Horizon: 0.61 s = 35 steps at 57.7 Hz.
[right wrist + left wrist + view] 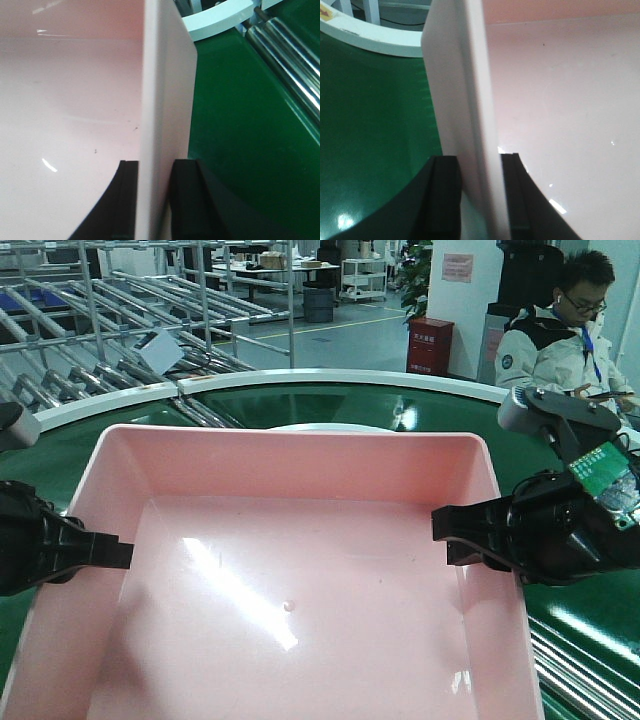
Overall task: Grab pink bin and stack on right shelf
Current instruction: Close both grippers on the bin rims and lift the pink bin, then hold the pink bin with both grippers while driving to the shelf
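Note:
The pink bin (300, 590) fills the middle of the front view, over the curved green conveyor belt (330, 405). My left gripper (120, 555) straddles its left wall, one finger outside and one inside, shut on it. In the left wrist view the gripper (480, 165) clamps the pale wall (465, 100). My right gripper (445, 535) is shut on the right wall in the same way. In the right wrist view the gripper (154, 167) pinches the wall (165, 90). The right shelf is out of view.
The green belt (370, 125) lies beside and below the bin, with a white rim (330, 380) behind. Metal rollers (290, 65) run at the right. A seated person (565, 340) is at the far right. Roller racks (100, 340) stand at the far left.

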### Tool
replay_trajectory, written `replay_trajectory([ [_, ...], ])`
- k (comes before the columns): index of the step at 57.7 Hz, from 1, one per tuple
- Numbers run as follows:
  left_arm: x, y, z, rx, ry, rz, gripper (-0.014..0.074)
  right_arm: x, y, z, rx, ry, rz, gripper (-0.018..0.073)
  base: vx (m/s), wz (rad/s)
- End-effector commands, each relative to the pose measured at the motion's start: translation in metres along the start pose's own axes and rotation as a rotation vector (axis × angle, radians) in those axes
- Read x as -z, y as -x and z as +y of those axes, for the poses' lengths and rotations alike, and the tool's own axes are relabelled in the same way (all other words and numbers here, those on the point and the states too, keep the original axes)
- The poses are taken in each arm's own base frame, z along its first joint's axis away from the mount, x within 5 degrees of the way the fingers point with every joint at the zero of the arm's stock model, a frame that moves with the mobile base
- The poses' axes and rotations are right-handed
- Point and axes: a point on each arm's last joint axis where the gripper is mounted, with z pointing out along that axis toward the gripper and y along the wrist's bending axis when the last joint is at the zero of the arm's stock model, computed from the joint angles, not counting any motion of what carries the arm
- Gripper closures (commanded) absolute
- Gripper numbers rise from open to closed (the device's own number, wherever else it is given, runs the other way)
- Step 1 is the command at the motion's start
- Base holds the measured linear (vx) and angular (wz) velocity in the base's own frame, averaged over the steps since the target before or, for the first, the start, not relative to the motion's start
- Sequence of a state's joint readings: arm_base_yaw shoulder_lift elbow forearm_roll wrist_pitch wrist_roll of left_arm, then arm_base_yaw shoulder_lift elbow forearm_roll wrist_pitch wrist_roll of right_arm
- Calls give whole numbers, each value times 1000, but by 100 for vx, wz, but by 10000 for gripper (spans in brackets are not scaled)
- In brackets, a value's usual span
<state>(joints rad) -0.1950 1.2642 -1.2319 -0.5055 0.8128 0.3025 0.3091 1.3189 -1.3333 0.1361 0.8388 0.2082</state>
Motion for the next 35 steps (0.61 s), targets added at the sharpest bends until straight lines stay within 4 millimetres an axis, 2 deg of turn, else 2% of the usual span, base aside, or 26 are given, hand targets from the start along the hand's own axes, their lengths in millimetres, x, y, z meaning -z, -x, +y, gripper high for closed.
replay_trajectory([
  [1, 18, 12, -12, -12, -37, -96, 601, 26, 18, 8, -5, 60, -181, 568, -14, 10],
  [14, 18, 12, -12, -12, -37, -96, 601, 26, 18, 8, -5, 60, -181, 568, -16, 0],
  [35, 18, 12, -12, -12, -37, -96, 601, 26, 18, 8, -5, 60, -181, 568, -21, -17],
])
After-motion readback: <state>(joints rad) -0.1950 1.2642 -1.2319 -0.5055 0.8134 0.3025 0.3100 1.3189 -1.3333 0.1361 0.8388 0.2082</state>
